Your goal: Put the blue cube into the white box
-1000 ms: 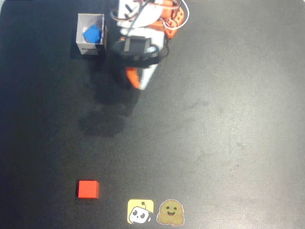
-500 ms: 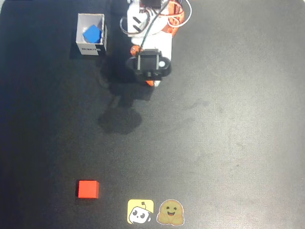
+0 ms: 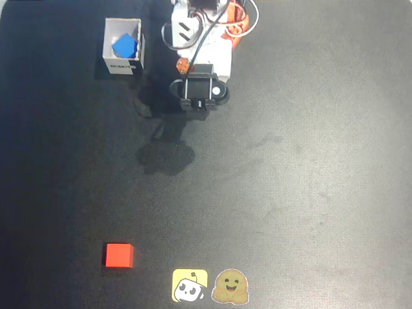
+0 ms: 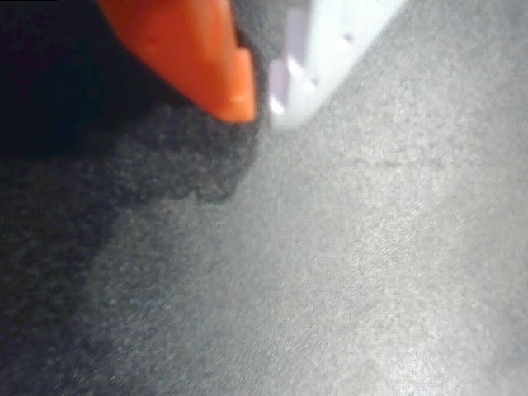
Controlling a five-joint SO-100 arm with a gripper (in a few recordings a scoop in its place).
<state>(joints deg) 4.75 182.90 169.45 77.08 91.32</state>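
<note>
One blue cube in one white box; one red cube apart. My pincer, fingertips nearly together and empty, has moved lower.

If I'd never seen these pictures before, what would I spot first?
Probably the bright red cube sitting alone near the bottom left of the dark table in the overhead view. Next, the blue cube tucked inside the white box at the top left. The gripper shows up close in the wrist view, shut and empty.
</note>
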